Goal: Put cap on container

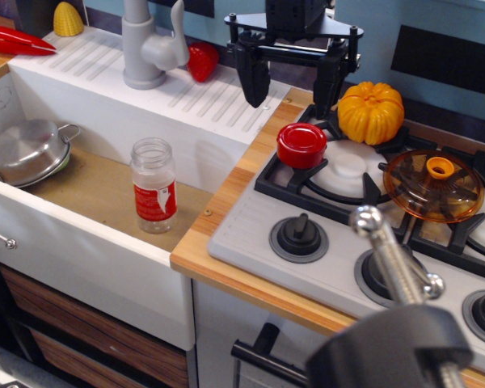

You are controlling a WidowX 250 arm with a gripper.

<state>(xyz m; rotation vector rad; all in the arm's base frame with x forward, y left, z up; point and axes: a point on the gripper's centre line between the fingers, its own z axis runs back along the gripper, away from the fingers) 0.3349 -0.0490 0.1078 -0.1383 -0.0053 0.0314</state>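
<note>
The red cap [301, 144] lies on the stove's left rear burner grate. The clear jar [153, 184] with a red-and-white label stands upright and uncapped in the sink basin. My gripper [293, 89] hangs open above and slightly behind the cap, its two black fingers spread wide and empty, not touching the cap.
A steel pot [26, 151] lies in the sink's left end. A grey faucet [149, 44] stands behind the sink, with a red strawberry-like toy [202, 61] beside it. An orange pumpkin [371, 111] and an orange transparent lid [433, 184] sit on the stove [250, 234]. A metal clamp [396, 267] blocks the lower right.
</note>
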